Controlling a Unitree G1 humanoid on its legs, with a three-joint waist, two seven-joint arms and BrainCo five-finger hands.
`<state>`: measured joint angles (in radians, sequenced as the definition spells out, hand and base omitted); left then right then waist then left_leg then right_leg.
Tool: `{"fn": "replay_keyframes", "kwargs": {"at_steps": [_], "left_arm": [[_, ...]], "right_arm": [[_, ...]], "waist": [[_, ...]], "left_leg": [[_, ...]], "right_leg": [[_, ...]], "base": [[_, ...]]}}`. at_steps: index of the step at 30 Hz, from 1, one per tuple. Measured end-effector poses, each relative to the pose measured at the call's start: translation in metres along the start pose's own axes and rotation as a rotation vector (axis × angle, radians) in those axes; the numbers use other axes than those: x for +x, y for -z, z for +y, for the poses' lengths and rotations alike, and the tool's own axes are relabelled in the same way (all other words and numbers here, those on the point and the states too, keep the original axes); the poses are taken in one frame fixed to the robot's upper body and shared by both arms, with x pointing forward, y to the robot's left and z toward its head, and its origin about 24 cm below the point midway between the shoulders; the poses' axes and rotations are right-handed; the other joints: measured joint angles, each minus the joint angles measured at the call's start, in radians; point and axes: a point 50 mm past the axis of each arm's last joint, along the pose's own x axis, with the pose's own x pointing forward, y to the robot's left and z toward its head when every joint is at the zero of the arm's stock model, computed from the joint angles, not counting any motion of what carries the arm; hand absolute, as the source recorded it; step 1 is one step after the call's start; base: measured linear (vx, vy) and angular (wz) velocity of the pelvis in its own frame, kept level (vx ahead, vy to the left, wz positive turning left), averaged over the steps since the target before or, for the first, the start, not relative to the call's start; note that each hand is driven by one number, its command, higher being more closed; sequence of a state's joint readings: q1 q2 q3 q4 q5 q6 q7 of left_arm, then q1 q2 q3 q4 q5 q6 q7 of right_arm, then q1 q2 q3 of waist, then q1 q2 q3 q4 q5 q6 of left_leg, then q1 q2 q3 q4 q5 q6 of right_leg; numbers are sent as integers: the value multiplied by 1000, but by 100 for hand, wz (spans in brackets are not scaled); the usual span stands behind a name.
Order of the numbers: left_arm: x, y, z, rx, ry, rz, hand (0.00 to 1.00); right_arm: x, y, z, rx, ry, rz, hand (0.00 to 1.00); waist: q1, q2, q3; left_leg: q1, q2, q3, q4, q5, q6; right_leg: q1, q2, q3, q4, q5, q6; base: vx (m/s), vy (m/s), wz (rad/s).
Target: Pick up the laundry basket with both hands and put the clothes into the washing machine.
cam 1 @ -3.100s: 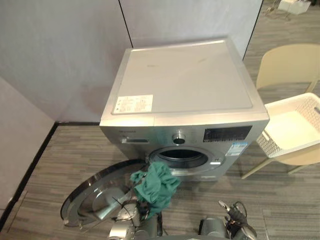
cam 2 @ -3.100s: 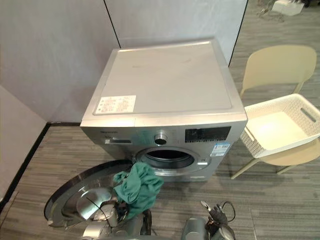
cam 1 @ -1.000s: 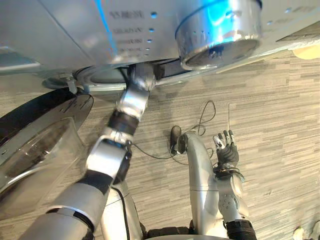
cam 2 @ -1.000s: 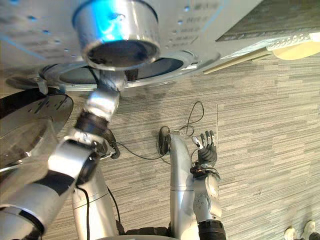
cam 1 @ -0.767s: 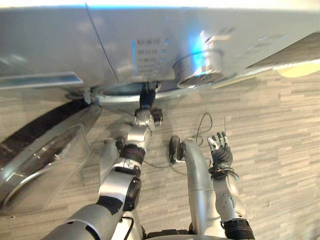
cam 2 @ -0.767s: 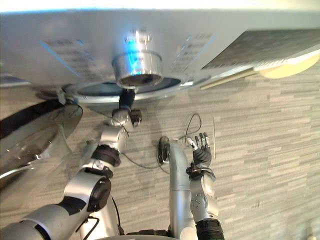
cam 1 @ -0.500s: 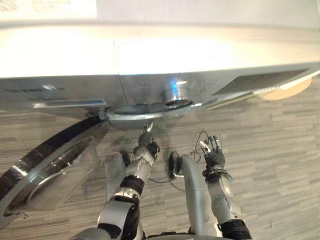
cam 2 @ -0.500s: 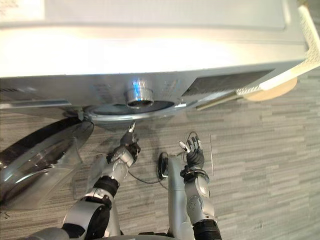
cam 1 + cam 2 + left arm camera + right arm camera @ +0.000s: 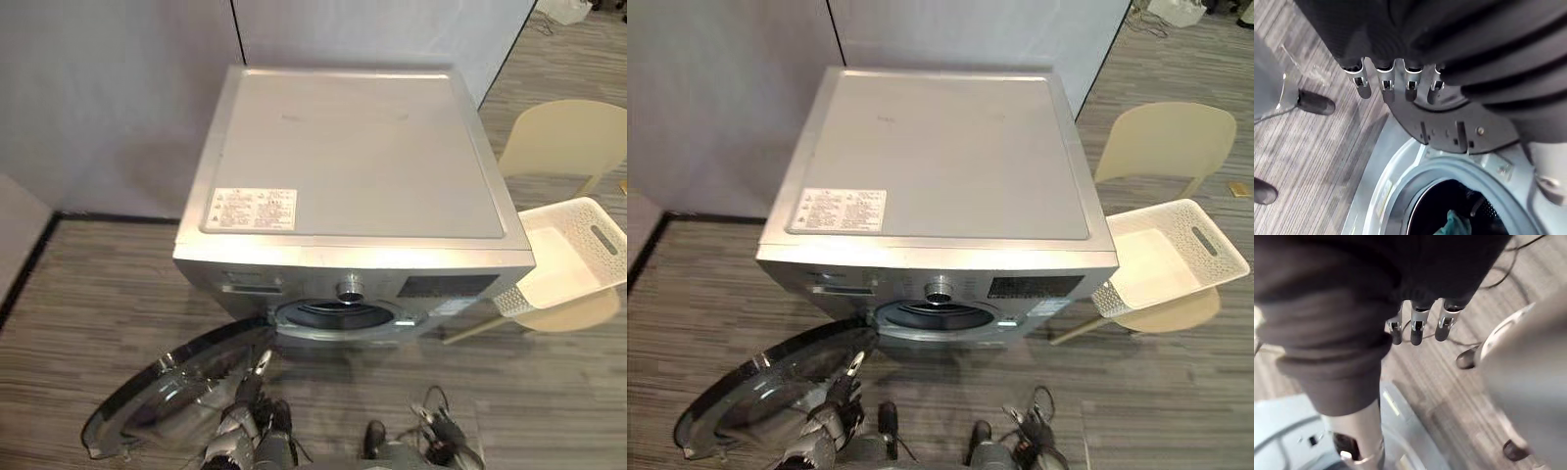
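Currently the silver washing machine [image 9: 353,147] is standing against the grey wall panels with its round door [image 9: 157,401] hanging wide open toward the robot's left, low over the floor. Green cloth [image 9: 1455,225] is lying inside the drum [image 9: 338,315], showing through the opening in the left wrist view. White laundry basket [image 9: 1215,240] is sitting tilted on the seat of a cream chair [image 9: 568,137], just beside the machine's right side and well apart from both hands.

Left hand [image 9: 1385,87] is hovering in front of the drum opening, close to the inner edge of the open door; fingers are loosely extended and holding nothing. Right hand [image 9: 1418,327] is hanging low over the striped floor to the right of the left hand; fingers are relaxed, spread slightly, and gripping nothing
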<state>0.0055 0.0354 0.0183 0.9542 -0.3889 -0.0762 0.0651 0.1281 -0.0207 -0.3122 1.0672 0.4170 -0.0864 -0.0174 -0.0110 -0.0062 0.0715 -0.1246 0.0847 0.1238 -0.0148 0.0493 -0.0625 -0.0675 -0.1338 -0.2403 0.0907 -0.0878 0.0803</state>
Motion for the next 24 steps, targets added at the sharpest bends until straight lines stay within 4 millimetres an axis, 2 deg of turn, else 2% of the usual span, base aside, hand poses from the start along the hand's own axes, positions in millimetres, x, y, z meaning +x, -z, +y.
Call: {"fn": "replay_keyframes", "kwargs": {"at_steps": [2, 4, 7, 10, 12, 15, 16, 17, 18, 19, 20, 21, 22, 23, 24], "left_arm": [[-4, 10, 18, -9, -60, 18, 0], [-9, 26, 35, -64, -124, 76, 0], [-14, 39, 50, -89, -178, 131, 0], [-18, 47, 57, -76, -201, 159, 0], [-20, 51, 55, -82, -199, 166, 0], [-17, 45, 48, -78, -179, 137, 0], [-16, 42, 46, -69, -167, 123, 0], [-9, 24, 41, -41, -140, 69, 0], [-5, 14, 31, -40, -115, 41, 0], [-4, 12, 28, -28, -104, 36, 0], [-5, 14, 23, -13, -84, 36, 0], [-6, 15, 11, 8, -44, 23, 0], [-5, 8, 9, 19, -35, 2, 0], [-4, 5, 9, 18, -37, -8, 0], [-4, 5, 9, 18, -37, -8, 0]], "right_arm": [[-4, 13, -19, 58, 67, 55, 0], [-9, 28, -29, 84, 102, 105, 0], [-10, 33, -30, 93, 97, 129, 0], [-5, 22, -21, 28, 61, 108, 0], [-2, 14, -11, -28, 11, 92, 0], [3, 0, -4, -128, -33, 65, 0], [4, -5, -1, -131, -41, 53, 0], [7, -15, 13, -128, -73, 24, 0], [12, -36, 27, -141, -104, -31, 0], [14, -48, 29, -154, -108, -61, 0], [15, -60, 36, -179, -125, -94, 0], [15, -73, 39, -196, -131, -133, 0], [15, -69, 40, -191, -131, -123, 0], [15, -65, 40, -186, -128, -108, 0], [15, -65, 40, -186, -128, -108, 0]], "waist": [[0, 6, -15], [-2, -5, -32], [-2, -20, -44], [-1, -13, -45], [2, -10, -46], [1, 3, -46], [-2, 10, -50], [2, -7, -25], [25, 9, 18], [34, 23, 22], [35, 58, 19], [18, 71, 7], [3, 21, -10], [-1, 2, -21], [-1, 2, -21]], "left_leg": [[58, -5, 1, -71, 29, 0], [90, -6, 0, -80, 30, 1], [118, -7, 2, -80, 29, 1], [160, -15, -1, -81, 29, 2], [151, -20, -34, -84, 30, 3], [61, -42, -159, -38, 63, 14], [22, -51, -208, -20, 71, 6], [-56, -56, -197, 108, 15, 25], [-181, -13, -101, 519, -144, 99], [-214, 26, -64, 674, -172, 125], [-222, 98, -19, 804, -162, 130], [-205, 51, 14, 744, -148, 131], [-173, 2, -32, 642, -147, 86], [-159, -7, -37, 633, -168, 114], [-159, -7, -37, 633, -168, 114]], "right_leg": [[36, 6, -4, -28, 6, 4], [66, 8, -5, -43, 6, 4], [95, 11, -3, -51, 7, 4], [139, 12, -4, -55, 7, 4], [142, 10, -28, -55, 7, 5], [121, -9, -150, 4, -21, 8], [96, -11, -186, 35, -28, -12], [60, -57, -237, 83, -42, -23], [51, -79, -264, 158, -49, -34], [45, -84, -267, 199, -53, -39], [42, -91, -269, 275, -55, -43], [17, -99, -259, 315, -97, -17], [-8, -106, -222, 281, -100, -25], [-10, -109, -215, 258, -77, -47], [-10, -109, -215, 258, -77, -47]], "base": [[18, 10, 1], [0, 0, 0], [-3, -1, -1], [-56, 8, 1], [-86, 4, 37], [-94, 1, 111], [-91, -14, 161], [-115, 44, 121], [-106, 90, 84], [-115, 121, 26], [-133, 135, 40], [-158, 112, 64], [-187, 44, 76], [-112, -15, 40], [-63, -12, 14]]}}
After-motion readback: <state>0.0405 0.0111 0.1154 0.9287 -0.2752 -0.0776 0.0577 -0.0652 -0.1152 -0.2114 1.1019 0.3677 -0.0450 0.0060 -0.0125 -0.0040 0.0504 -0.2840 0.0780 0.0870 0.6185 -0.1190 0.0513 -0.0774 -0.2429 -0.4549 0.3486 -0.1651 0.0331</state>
